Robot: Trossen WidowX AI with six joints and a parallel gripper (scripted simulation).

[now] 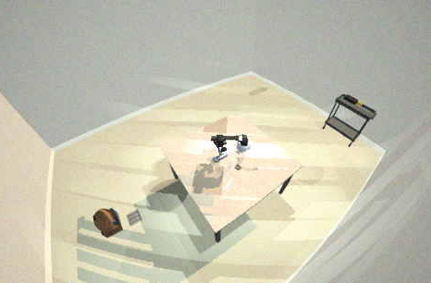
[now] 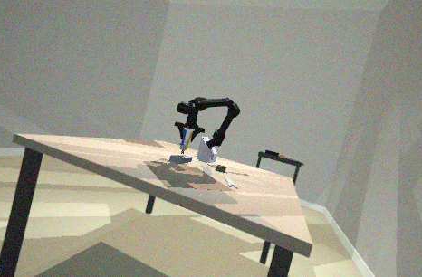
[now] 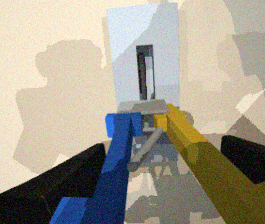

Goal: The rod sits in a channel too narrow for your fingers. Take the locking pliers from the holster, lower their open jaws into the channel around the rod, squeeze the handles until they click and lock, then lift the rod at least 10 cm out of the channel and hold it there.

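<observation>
So the biggest thing was the wood-topped table on dark legs, with a dark two-shelf cart standing well apart from it. Black arm was on the table, bent over in an arch, with a whitish upright piece right by its lower end. A round brown thing sat on the floor off to one side, no idea what it was.

The gripper pointed down, fingers fairly wide but not all the way, and it had the locking pliers by their handles: blue against one finger, yellow towards the other. The handles were splayed in a V, and the grey jaw end hung right over the pale slotted block. Couldn't tell if the jaws touched it.

In the way, sort of: the jaw end covered the near end of the slot in the wrist view. A small dark block and a pale strip lay on the table near the slotted block, apart from it. Smallest was the rod, which looked to be down inside the narrow slot, though it was pretty blurry.
</observation>
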